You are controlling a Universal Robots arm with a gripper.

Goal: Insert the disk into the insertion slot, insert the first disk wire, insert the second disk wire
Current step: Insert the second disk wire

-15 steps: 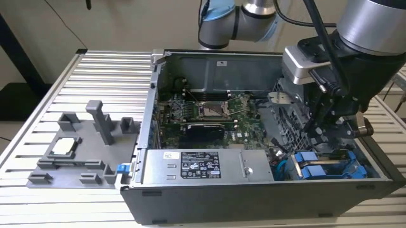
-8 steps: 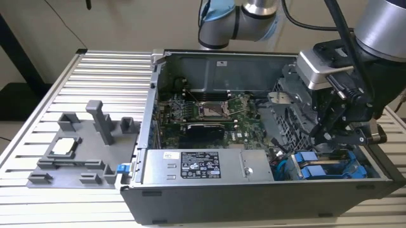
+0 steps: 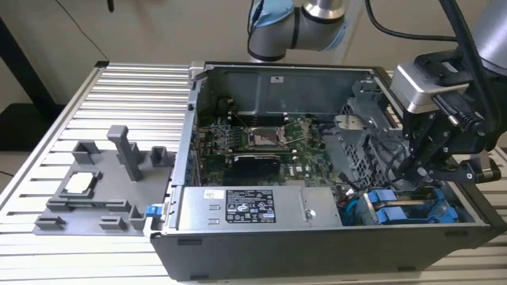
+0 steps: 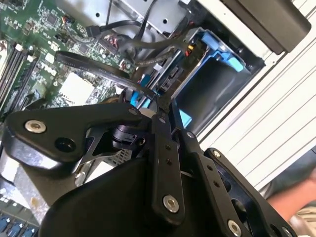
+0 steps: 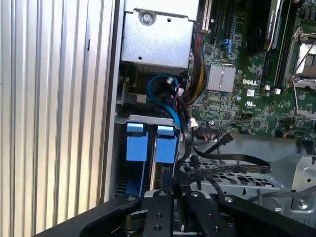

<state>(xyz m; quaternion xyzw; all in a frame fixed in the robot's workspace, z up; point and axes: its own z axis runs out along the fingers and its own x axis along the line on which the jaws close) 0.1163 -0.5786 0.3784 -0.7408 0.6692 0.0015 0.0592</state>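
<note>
My gripper (image 3: 409, 176) reaches down into the open computer case at the exterior view's right, right above the insertion slot (image 3: 443, 214), a grey bay with blue rails. Two blue carrier ends (image 5: 137, 147) (image 5: 166, 147) stand side by side in the slot (image 5: 143, 120). The disk's metal body is hidden, so I cannot tell which carrier holds it. In both wrist views my gripper (image 4: 159, 104) (image 5: 177, 191) is shut on the end of a black disk wire (image 4: 98, 66) beside the blue frame (image 4: 217, 47). More black wires (image 5: 222, 158) loop close by.
A grey power-supply box (image 3: 249, 208) sits at the case's front, with the green motherboard (image 3: 262, 139) behind it. The perforated cage (image 3: 357, 148) stands next to my gripper. A grey fixture (image 3: 103, 184) lies on the ribbed table. A thin blue cable (image 5: 163, 96) curves above the slot.
</note>
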